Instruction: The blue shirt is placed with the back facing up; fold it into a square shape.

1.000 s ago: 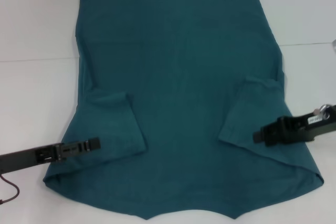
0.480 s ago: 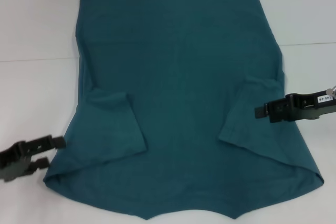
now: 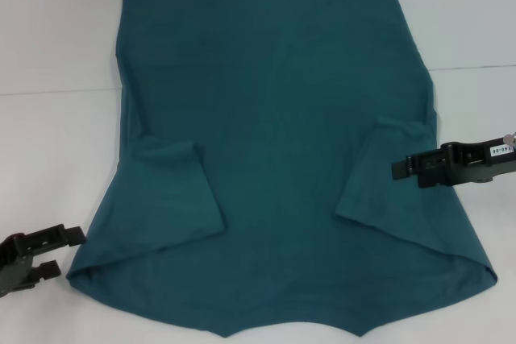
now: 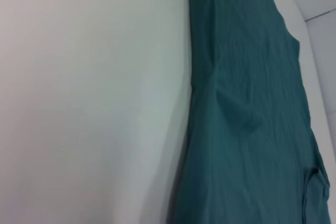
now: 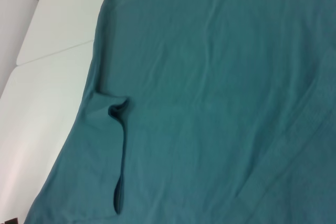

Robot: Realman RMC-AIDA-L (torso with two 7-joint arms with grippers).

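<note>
The blue shirt (image 3: pixel 274 118) lies flat on the white table (image 3: pixel 48 46), plain side up, with both short sleeves folded inward onto the body. The left sleeve (image 3: pixel 181 191) and right sleeve (image 3: pixel 372 195) rest as flaps. My left gripper (image 3: pixel 58 252) is open on the bare table, just off the shirt's near left corner. My right gripper (image 3: pixel 407 175) hovers open over the shirt's right side, above the folded right sleeve, holding nothing. The left wrist view shows the blue shirt (image 4: pixel 247 103) along its long edge. The right wrist view shows the blue shirt (image 5: pixel 226 66) and a folded sleeve (image 5: pixel 102 156).
A seam line (image 3: pixel 56 90) crosses the white table behind the shirt's middle. Bare table (image 3: pixel 484 22) flanks the shirt on both sides. The shirt's near hem runs to the view's bottom edge.
My left gripper drew back left and toward me, off the shirt onto bare table. My right gripper lifted and shifted slightly away from me. The shirt stayed still.
</note>
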